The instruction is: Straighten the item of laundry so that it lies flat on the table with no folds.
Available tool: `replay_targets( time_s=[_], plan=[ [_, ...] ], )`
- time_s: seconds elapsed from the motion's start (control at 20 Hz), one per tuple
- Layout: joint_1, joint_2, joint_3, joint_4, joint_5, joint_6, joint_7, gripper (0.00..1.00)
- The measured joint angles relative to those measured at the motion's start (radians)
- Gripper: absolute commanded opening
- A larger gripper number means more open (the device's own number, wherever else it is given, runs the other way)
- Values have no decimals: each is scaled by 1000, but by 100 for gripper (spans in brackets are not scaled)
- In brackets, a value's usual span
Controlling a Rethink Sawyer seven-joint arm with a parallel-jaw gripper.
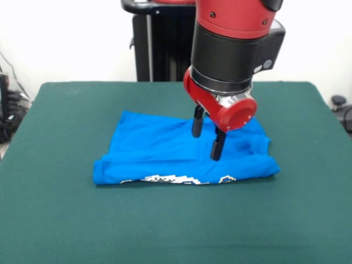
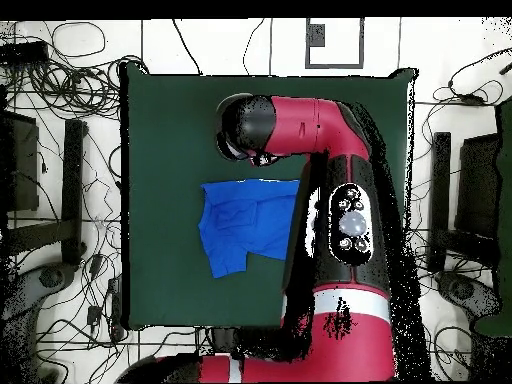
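Gripper (image 1: 208,138) spread open (nothing held), fingertips high above the desk in front of the folded blue T-shirt (image 1: 159,151).

The desk (image 1: 66,220) is bare green cloth on all sides of the T-shirt (image 1: 159,151), the only item lying on it.

In the front view, wide unobstructed strips run along the 6, 9 and 3 o'clock sides of the shirt; a narrower strip lies at 12 o'clock.

The shirt is low and folded, with a doubled edge along its 6 o'clock side.

The end effector (image 1: 208,137) hangs over the desk off the shirt's 6 o'clock side, fingers apart, tips high above the desk.

In the overhead view, the arm (image 2: 340,220) covers the desk at 3 o'clock of the shirt; the 9 o'clock side is free.
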Motion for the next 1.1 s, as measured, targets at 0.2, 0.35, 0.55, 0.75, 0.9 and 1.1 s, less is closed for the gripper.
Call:
replay_targets(
  time_s=[0.2,0.35,0.55,0.75,0.9,1.1],
  plan=[
    [-7,7,0,-23,0,57,0,100],
    [-21,14,0,-52,0,143,0,100],
    [-34,21,0,-70,0,199,0,100],
    [-40,28,0,-74,-4,211,0,100],
    [-40,35,1,-77,-9,211,0,100],
    [-38,52,2,-89,-15,211,0,100]
  ],
)
